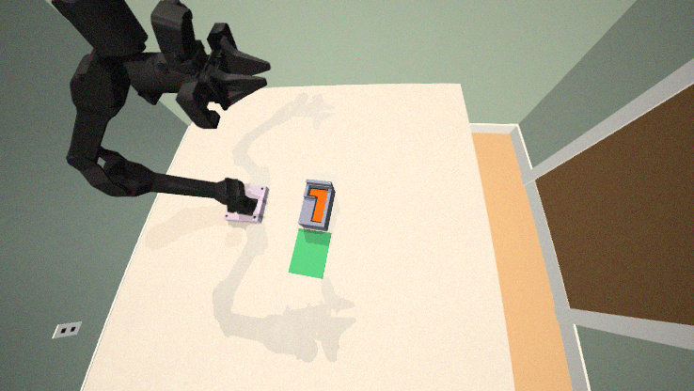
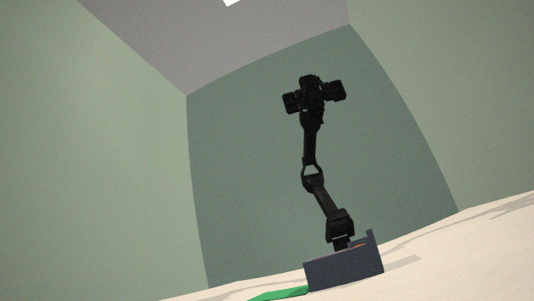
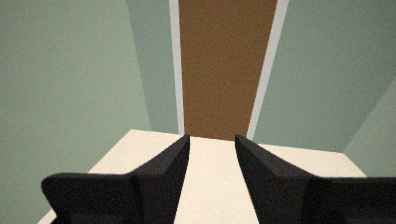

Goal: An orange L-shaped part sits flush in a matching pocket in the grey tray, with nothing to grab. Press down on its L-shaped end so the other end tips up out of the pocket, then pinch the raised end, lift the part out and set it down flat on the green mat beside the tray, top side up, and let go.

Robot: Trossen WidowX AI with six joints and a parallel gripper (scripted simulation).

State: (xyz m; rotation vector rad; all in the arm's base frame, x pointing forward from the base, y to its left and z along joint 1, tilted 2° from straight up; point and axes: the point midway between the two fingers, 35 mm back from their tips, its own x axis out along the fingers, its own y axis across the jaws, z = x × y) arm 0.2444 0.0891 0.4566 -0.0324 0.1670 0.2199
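Part: orange L-shaped part (image 1: pixel 318 204) flush in grey tray (image 1: pixel 307 213), untouched.
Gripper (image 1: pixel 257 72): high up, jaws part-closed, empty.
Green mat (image 1: pixel 309 253): bare.
Left: press, pinch, lift, place.

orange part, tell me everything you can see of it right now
The orange part is a flat, bright L-shaped piece with a smooth, matte face. It lies flush in the matching pocket of the grey tray, top side up, its short foot at the tray's far end and its long leg running toward the green mat. Only the tray touches it; neither end looks raised. The gripper is high above the table's far left corner, fingers partly closed on nothing. From the exterior view only a thin orange sliver shows.
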